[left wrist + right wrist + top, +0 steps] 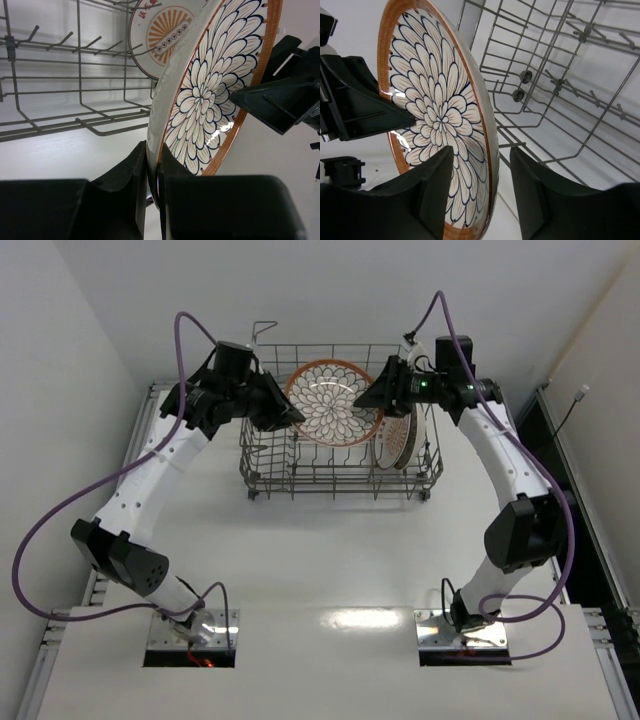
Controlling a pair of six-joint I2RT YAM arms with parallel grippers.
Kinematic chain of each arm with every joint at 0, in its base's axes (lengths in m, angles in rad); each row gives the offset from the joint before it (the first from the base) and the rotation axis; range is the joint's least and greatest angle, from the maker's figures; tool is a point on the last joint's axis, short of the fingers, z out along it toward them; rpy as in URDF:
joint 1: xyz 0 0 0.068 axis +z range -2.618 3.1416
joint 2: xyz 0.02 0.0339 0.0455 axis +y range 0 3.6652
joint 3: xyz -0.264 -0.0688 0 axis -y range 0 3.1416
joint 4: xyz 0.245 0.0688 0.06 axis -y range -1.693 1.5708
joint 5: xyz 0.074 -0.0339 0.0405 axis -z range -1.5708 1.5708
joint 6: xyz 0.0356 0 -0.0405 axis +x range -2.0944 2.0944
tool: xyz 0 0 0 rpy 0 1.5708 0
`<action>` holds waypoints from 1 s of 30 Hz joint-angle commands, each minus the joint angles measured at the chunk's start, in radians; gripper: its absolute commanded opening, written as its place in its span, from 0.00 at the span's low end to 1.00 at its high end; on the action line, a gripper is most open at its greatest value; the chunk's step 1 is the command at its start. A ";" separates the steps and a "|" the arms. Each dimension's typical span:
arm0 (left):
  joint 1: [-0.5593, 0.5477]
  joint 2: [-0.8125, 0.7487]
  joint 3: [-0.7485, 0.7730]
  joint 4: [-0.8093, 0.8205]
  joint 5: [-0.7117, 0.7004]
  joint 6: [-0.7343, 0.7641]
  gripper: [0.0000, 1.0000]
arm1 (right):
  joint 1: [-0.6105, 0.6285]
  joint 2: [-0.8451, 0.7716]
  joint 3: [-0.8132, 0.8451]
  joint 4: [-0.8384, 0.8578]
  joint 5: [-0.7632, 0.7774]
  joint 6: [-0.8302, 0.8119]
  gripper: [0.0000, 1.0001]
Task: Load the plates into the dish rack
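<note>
L jaws: clamped on the L rim of the petal plate [333, 402] [210, 90] [440, 110]. In the L wrist view we see both fingers [134, 175] pinching the edge, no gap.
R jaws: partway open, straddling the opposite rim of the same plate. One finger [436, 187] sits in front of the patterned face. The other [527, 192] is behind the back w/ a visible gap, so we read no grip here.
Petal plate: held over the dish rack [300, 478] [80, 91] [555, 85], about mid-rack, tilted, patterned face toward the top cam. We can't tell whether its lower edge touches the wires.
Plate pattern: white w/ dark-outlined petals spreading from the centre, orange-brown band at the rim.
Other plates: two racked plates [398, 443] stand on edge in the R part of the rack, just beside each other, near the R arm's wrist. One is the sunburst plate [160, 35], seen past the held plate in the L wrist view.
Dish rack: grey wire basket w/ rows of upright tines & tall wire sides. It sits at the far middle of the white tabletop [330, 560].
Arms: both reach in from opp. sides & meet at the plate over the rack. Purple cables loop off each.
</note>
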 commanded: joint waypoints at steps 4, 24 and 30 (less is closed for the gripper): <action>-0.026 -0.016 0.098 0.156 0.063 -0.032 0.00 | 0.000 -0.035 -0.017 0.048 -0.038 0.019 0.33; -0.035 -0.036 0.080 0.127 0.035 -0.023 0.00 | -0.010 -0.044 -0.026 0.000 0.003 0.019 0.32; -0.035 -0.036 0.080 0.118 0.035 -0.023 0.00 | -0.019 -0.053 -0.026 -0.009 0.013 0.019 0.28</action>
